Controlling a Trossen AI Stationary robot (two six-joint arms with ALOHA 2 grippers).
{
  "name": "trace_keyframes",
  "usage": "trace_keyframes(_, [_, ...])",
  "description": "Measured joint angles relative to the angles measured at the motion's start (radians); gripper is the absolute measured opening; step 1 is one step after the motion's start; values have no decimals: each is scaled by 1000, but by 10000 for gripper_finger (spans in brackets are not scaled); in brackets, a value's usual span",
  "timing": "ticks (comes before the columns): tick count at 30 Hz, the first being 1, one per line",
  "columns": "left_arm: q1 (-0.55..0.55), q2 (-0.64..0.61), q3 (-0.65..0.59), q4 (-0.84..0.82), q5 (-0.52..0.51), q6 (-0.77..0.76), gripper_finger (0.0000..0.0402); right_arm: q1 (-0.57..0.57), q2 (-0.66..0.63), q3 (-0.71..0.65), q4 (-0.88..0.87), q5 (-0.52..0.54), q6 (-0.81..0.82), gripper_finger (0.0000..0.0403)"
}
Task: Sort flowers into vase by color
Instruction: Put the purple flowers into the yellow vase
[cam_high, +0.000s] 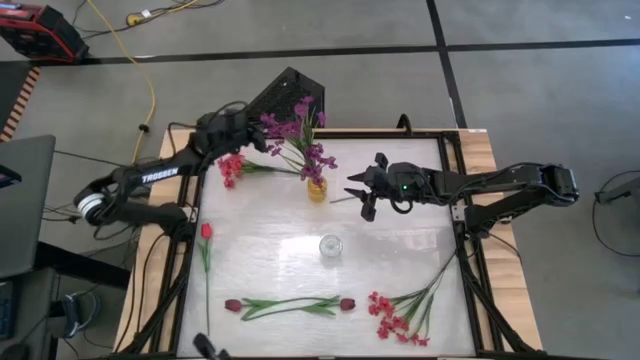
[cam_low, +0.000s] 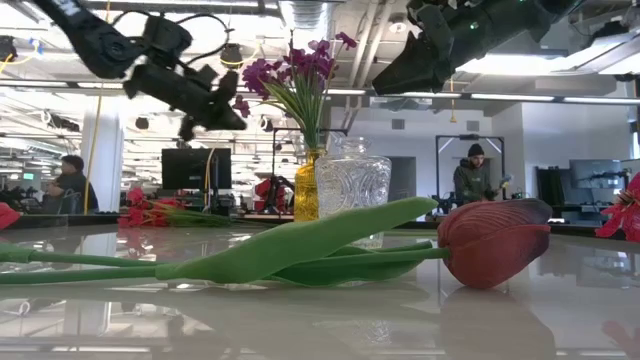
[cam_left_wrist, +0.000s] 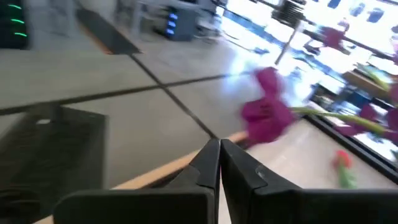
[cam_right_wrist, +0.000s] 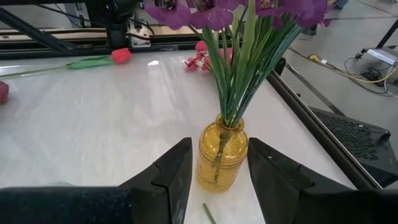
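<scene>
My right claw (cam_right_wrist: 216, 171), partly open, faced the yellow vase (cam_right_wrist: 222, 157); I judged steadying it wise. Left claw (cam_left_wrist: 219, 163) was pinched empty.

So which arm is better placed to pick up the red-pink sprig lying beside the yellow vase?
Probably the left. Its pincer, shut and empty, hovers high above the table, near the purple flowers. The right pincer, open, sits on the yellow vase's far side.
</scene>
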Motion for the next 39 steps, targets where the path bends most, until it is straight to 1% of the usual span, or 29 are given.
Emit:
trace_keyframes(3, [-18, 55, 61, 25, 80, 23, 0, 5, 0, 0, -2, -1, 5, 179])
trace_keyframes(5, [-33, 74, 105, 37, 104, 22, 0, 10, 0, 0, -2, -1, 5, 179])
trace_keyframes(8, [-69, 81, 167, 41, 137, 53, 0, 16, 0, 0, -2, -1, 6, 179])
trace_keyframes(10, [-100, 80, 200, 37, 192, 101, 0, 15, 0, 0, -2, -1, 6, 179])
trace_keyframes(13, [-141, 68, 240, -17, 275, 162, 0, 15, 0, 0, -4, -2, 6, 179])
trace_keyframes(18, [-208, 65, 269, -174, 329, 257, 0, 15, 0, 0, -6, -2, 6, 179])
trace_keyframes(21, [-240, 65, 269, -234, 326, 330, 0, 15, 0, 0, -8, -2, 6, 179])
trace_keyframes(25, [-243, 26, 269, -258, 268, 375, 0, 15, 0, 0, -11, -3, -4, 179])
trace_keyframes(29, [-230, -72, 269, -266, 245, 399, 0, 15, 0, 0, -27, -7, -4, 179])
trace_keyframes(32, [-217, -168, 269, -313, 245, 406, 0, 15, 0, 1, -62, -7, -4, 179])
trace_keyframes(35, [-212, -267, 271, -436, 239, 405, 0, 24, 0, 20, -145, -10, 3, 179])
trace_keyframes(37, [-217, -321, 270, -569, 240, 399, 0, 39, 0, 41, -215, -10, 22, 179])
trace_keyframes(39, [-242, -361, 243, -687, 240, 397, 0, 58, 0, 61, -286, -10, 39, 179])
